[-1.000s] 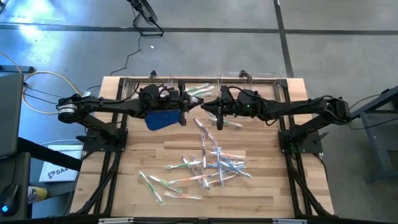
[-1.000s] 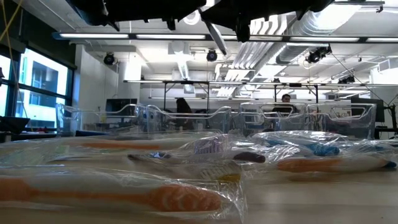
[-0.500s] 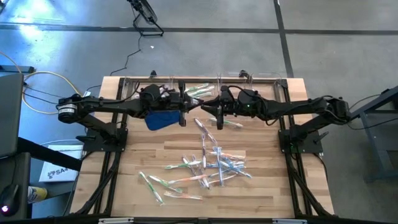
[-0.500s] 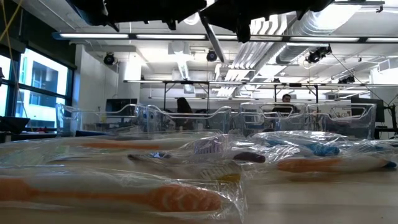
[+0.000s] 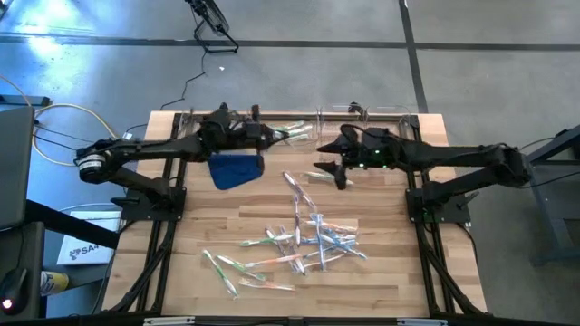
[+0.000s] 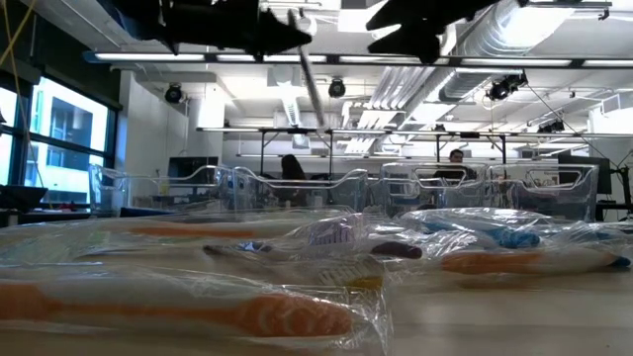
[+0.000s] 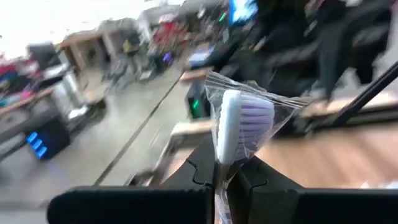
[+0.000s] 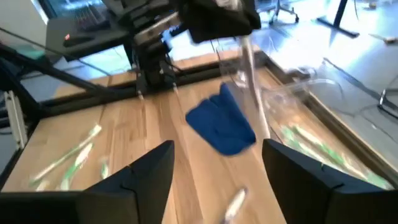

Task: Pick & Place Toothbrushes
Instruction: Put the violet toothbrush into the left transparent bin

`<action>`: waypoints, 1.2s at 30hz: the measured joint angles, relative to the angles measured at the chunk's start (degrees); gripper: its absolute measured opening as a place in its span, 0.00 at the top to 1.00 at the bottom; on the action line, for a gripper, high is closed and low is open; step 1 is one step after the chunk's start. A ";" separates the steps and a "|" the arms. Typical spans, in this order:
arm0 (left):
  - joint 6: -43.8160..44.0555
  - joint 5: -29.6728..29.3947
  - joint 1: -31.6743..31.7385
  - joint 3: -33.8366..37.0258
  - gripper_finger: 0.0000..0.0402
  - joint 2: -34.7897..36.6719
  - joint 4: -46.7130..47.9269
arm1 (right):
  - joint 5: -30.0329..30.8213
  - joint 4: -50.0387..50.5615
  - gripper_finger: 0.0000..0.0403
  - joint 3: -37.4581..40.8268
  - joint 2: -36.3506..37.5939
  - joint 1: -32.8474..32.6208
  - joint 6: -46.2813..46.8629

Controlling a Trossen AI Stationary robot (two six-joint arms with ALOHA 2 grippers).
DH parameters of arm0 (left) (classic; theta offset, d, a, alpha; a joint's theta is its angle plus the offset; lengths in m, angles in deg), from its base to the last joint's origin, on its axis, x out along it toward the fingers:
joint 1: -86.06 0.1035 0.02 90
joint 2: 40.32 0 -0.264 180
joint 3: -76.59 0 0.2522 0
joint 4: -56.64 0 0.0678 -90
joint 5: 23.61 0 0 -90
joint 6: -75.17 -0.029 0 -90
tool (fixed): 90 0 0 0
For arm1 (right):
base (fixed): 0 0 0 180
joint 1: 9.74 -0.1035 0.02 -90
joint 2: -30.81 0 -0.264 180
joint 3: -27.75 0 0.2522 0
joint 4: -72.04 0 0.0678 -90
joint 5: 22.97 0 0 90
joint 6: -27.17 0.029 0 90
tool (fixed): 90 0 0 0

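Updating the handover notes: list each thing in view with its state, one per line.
left gripper: shut on a wrapped toothbrush, raised above the table.
right gripper: open, empty.
blue cloth: crumpled on the table.
loose toothbrushes: scattered flat, wrapped.
clear bins: at the far edge.

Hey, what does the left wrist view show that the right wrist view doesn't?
Only the left wrist view shows the wrapped toothbrush's purple bristle head, pinched in the left gripper. Only the right wrist view shows the right gripper with fingers spread, the blue cloth and green toothbrushes lying about. Both show the held toothbrush and wooden table.
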State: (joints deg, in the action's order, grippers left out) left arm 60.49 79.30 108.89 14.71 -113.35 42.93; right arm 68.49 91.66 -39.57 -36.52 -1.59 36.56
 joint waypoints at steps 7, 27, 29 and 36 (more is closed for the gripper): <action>-1.58 -2.00 10.40 0.02 0.99 7.03 17.12 | -5.66 11.62 0.53 0.00 1.96 0.79 3.01; -10.52 -19.72 25.15 -15.26 0.99 9.56 64.95 | -9.54 8.68 0.82 0.03 -17.77 0.98 5.07; -10.96 -18.66 26.63 -13.97 0.99 9.09 65.64 | -10.86 7.07 0.84 0.04 -19.51 0.98 5.78; -11.04 -14.62 31.15 -7.96 0.99 6.11 60.73 | -15.74 4.52 0.91 0.07 -22.14 0.77 7.53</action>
State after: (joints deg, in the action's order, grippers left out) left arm 49.45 64.68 140.04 6.75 -107.24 103.66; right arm 52.76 96.18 -39.51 -58.66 -0.82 44.08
